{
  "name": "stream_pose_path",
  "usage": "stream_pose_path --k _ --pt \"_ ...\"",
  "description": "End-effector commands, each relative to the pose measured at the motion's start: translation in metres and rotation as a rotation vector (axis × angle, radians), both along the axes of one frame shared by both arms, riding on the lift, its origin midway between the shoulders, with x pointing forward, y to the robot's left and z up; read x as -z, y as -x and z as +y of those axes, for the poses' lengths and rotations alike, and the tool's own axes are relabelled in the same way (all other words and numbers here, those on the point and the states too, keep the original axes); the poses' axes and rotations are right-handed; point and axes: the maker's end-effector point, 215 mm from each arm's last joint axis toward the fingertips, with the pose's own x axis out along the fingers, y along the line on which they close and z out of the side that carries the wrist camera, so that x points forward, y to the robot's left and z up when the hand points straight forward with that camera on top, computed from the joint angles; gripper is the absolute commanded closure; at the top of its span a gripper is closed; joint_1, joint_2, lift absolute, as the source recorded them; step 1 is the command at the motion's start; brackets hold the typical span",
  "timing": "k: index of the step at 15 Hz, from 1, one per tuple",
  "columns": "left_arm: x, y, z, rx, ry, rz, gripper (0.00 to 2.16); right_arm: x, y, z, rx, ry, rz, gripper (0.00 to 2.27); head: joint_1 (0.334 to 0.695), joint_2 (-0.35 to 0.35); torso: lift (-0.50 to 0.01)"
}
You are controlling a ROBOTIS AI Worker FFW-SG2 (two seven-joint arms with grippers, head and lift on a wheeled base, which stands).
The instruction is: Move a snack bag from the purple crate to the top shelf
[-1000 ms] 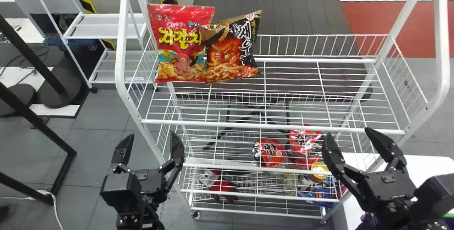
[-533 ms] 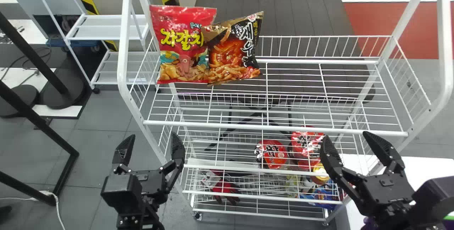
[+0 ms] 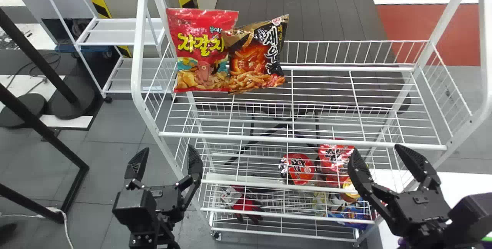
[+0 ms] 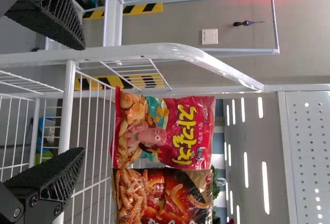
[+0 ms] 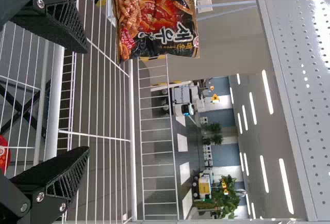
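Bags: red bag [image 3: 201,49] and tilted black bag [image 3: 255,62] borne by top shelf [image 3: 307,140] | left gripper [image 3: 168,150], right gripper [image 3: 376,150]: fingers spread, nothing pinched | risk: black bag, likely poorly braced, may be toppled if top shelf is bumped by either gripper.

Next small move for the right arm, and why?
I'd ease the right gripper back from the top shelf. Its fingers are spread with nothing between them, and the red snack bag and black snack bag already sit side by side up there, clear of it. Nothing looks to need its hold, so backing off seems the low-risk choice.
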Motion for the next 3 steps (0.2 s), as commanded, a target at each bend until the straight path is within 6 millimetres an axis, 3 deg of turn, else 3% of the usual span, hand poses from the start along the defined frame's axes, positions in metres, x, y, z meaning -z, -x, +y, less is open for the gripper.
stream_pose_path --k 1,3 --pt "-0.0001 -0.0004 0.0003 -0.001 0.001 -0.004 0.12 0.0015 -0.0003 0.0011 0.0 -0.002 0.005 0.17 0.695 0.1 0.001" --pt "0.0004 -0.0015 0.001 -0.003 0.003 -0.005 0.12 0.0026 -0.0004 0.0024 -0.003 -0.001 0.008 0.17 0.695 0.101 0.001"
